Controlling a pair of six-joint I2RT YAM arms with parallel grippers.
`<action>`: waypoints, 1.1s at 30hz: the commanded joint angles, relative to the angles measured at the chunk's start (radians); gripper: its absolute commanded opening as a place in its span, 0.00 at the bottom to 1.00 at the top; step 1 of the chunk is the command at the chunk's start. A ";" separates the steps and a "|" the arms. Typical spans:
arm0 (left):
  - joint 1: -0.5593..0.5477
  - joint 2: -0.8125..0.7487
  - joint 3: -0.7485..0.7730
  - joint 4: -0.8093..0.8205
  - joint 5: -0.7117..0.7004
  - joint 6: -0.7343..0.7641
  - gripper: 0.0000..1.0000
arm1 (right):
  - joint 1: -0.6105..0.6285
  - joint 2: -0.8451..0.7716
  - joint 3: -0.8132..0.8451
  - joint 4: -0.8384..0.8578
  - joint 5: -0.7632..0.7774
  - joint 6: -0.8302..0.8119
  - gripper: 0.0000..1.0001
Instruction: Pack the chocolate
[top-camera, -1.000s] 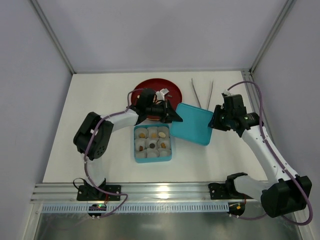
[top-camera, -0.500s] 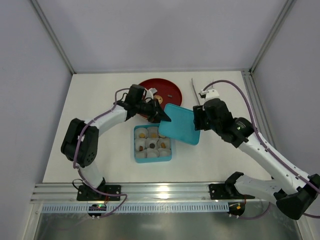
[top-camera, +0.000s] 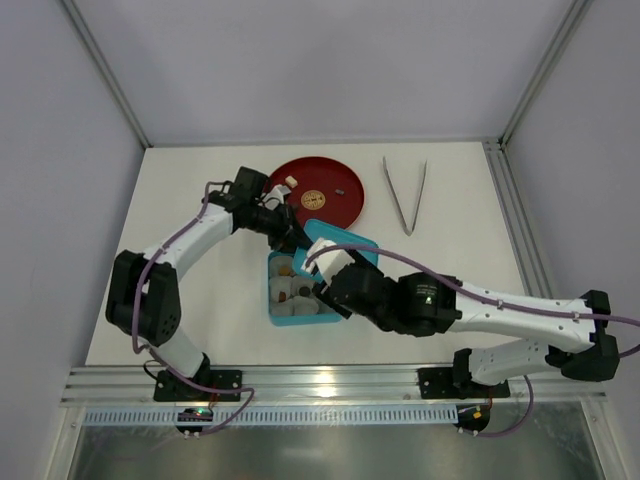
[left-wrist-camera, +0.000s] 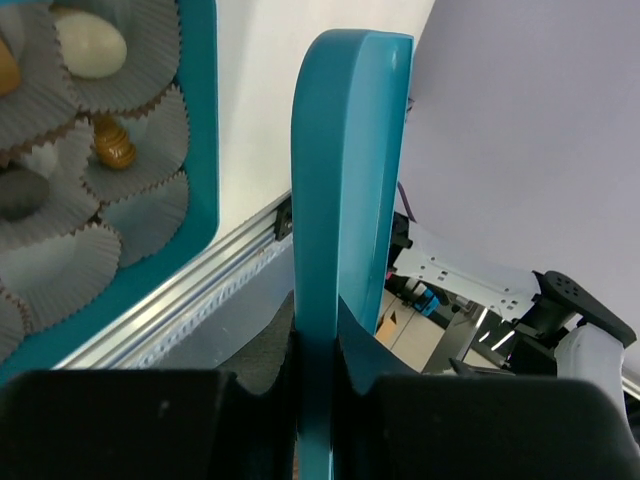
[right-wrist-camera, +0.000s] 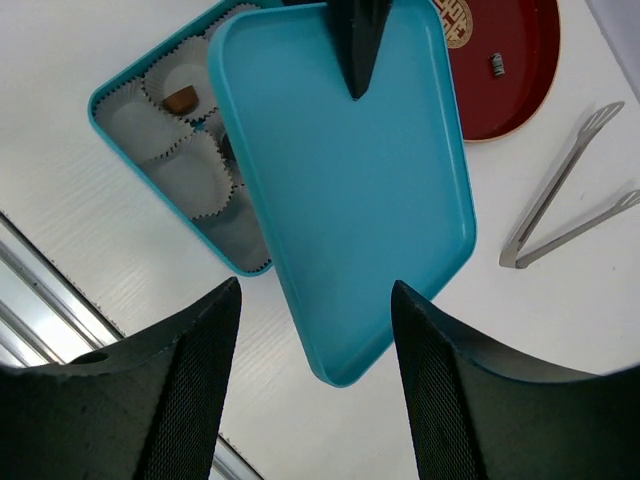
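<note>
Teal plastic is filling the middle of both wrist views: the lid (right-wrist-camera: 350, 200) is hanging tilted over the right-hand part of the open box (top-camera: 272, 300), just below the centre of the top view. The left gripper (left-wrist-camera: 315, 340) is pinching the lid's edge, its dark pads pressing on both faces (in the right wrist view one of its black fingers is poking over the lid's top edge). The right gripper (right-wrist-camera: 315, 290) is hovering above the lid, fingers spread wide and gripping nothing.

The chocolate (left-wrist-camera: 90, 45) is sitting inside the box, in crinkled paper cups (right-wrist-camera: 195, 170). A cream-white piece and a tan one are showing at the upper left of the left wrist view, and a brown one at the upper left of the right wrist view. The right arm is covering part of the box in the top view.

Above the box in that view, a red plate (top-camera: 335, 200) is lying on the white table (top-camera: 200, 320), with a round tan pattern at its centre, carrying a small dark piece. Metal tongs (top-camera: 407, 228) are lying to the plate's right, apart from it.
</note>
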 joint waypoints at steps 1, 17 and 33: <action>0.005 -0.074 0.037 -0.118 0.062 0.022 0.00 | 0.088 0.036 0.083 -0.049 0.121 -0.037 0.63; 0.007 -0.172 -0.026 -0.107 0.047 -0.013 0.00 | 0.182 0.324 0.151 -0.086 0.323 -0.121 0.58; 0.012 -0.215 -0.054 -0.098 0.042 -0.016 0.00 | 0.173 0.396 0.166 -0.067 0.419 -0.189 0.04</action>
